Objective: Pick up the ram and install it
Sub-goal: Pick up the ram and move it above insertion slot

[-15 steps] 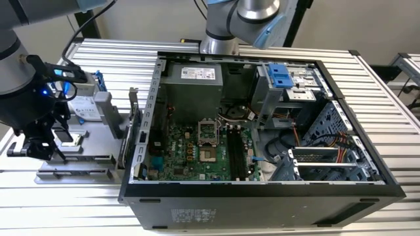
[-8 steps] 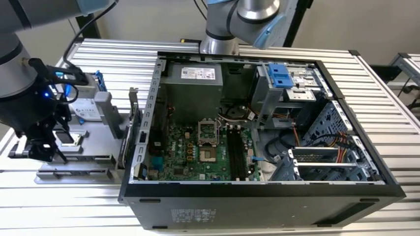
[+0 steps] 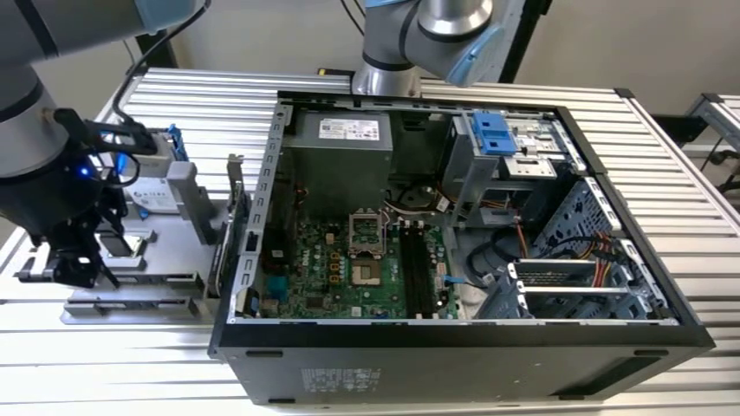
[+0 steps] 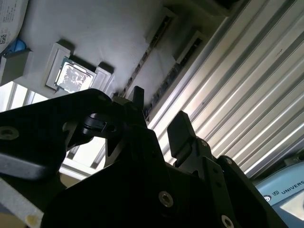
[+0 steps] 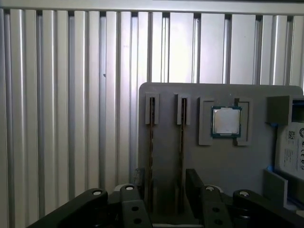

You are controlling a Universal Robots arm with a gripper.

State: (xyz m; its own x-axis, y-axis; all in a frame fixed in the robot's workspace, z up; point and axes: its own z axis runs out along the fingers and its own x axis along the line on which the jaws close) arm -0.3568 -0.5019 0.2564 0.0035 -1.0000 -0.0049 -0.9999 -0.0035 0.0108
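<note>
A black two-fingered claw (image 5: 167,183) on the arm hangs open and empty over a flat grey parts tray (image 5: 218,161). In the first wrist view its spread fingers (image 5: 194,181) frame two narrow slots. The ram (image 5: 152,142), a long thin memory stick, stands on edge in one slot, probably so the fingers can close on its flat faces. Seen edge-on, it looks like a dark strip. A second similar stick (image 5: 181,142) stands just beside it, and a small square silver processor chip (image 5: 225,121) sits nearby.
</note>
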